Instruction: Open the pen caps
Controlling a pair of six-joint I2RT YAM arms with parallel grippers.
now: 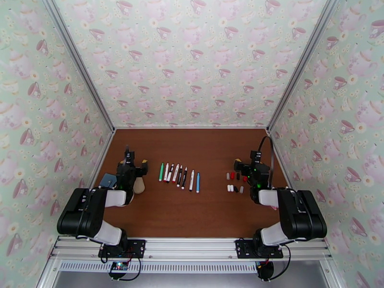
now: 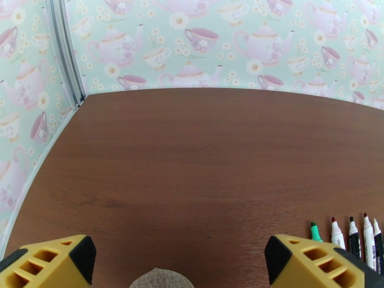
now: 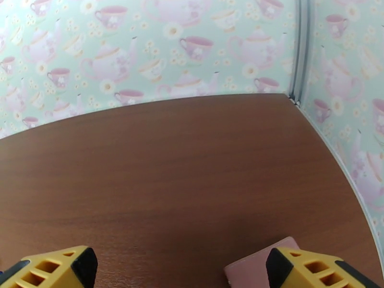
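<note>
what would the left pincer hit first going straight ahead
The way looks free: bare table ahead of the left pincer, then probably the back wall. The pens lie to its right.

Lab booth: teacup-wallpaper walls [image 1: 192, 58], aluminium frame [image 1: 79, 63]

The whole worktop [image 1: 192, 212] is seen from high above and behind the arm bases, looking down and forward to the back wall [image 1: 192, 58]. From each wrist the worktop is viewed low and close, over the left claw [image 2: 178, 258] and the right claw [image 3: 181, 265], towards that wall. The pens [image 1: 179, 174] are shared by the overhead and left wrist views.
</note>
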